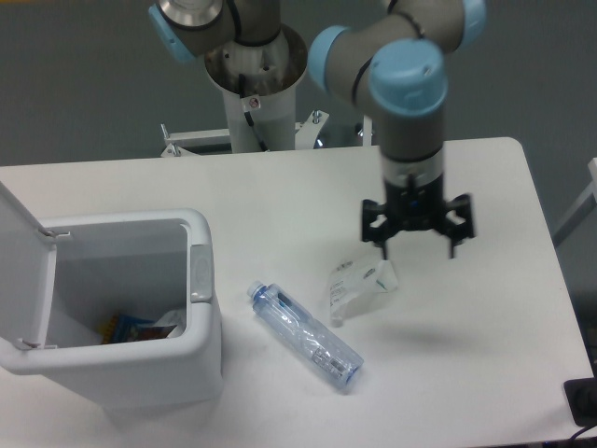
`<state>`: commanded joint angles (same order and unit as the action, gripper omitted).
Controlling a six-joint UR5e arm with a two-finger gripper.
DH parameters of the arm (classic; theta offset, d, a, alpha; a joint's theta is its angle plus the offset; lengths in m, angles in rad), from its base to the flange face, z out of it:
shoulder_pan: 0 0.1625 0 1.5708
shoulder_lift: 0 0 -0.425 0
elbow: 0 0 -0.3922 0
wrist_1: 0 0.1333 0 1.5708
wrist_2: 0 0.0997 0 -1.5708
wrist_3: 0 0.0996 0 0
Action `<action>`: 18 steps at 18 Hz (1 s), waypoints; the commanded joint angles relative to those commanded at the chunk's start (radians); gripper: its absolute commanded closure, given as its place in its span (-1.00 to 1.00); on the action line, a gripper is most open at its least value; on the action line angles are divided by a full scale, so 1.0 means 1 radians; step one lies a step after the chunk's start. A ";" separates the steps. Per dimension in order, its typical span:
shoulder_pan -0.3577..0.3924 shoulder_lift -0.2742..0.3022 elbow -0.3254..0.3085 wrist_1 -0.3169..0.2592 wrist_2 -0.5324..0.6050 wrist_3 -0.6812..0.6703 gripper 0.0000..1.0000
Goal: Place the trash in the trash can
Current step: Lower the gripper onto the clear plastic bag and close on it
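The robot's claw (417, 245) hangs over the white table (280, 196). Its two fingers are spread wide apart and hold nothing. It is above the right end of the wrapper (359, 281), a little to the far side of it. You cannot tell from this view how high the claw is over the table.

The wrapper is a small, crumpled, clear bag with a white label. It lies flat on the table near the middle. The bottle (304, 336) lies on its side just to the left of the wrapper and nearer to us. It is long and clear with a bit of blue. Its cap end points to the far left and its other end points to the near right. The bottle and the wrapper are close, but they may not touch.

The trash can (201, 299) is a big white bin at the near left of the table. Its lid (19, 271) is flipped open on the left side. Some colored things lie at the bottom of it.
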<state>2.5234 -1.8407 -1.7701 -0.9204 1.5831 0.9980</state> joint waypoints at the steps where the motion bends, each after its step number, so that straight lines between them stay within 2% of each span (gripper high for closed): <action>1: 0.000 -0.020 -0.006 0.003 0.001 0.092 -1.00; 2: 0.000 -0.041 0.009 0.000 0.000 0.150 -1.00; 4: 0.003 -0.069 0.017 0.005 0.011 0.160 -1.00; 10: 0.006 -0.111 -0.005 0.018 0.017 0.151 -1.00; 16: 0.006 -0.126 0.000 0.017 0.047 0.153 -1.00; 17: 0.008 -0.126 -0.003 0.017 0.057 0.153 -0.94; 18: 0.008 -0.124 -0.009 0.017 0.061 0.149 -0.45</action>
<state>2.5311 -1.9650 -1.7794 -0.9035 1.6444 1.1474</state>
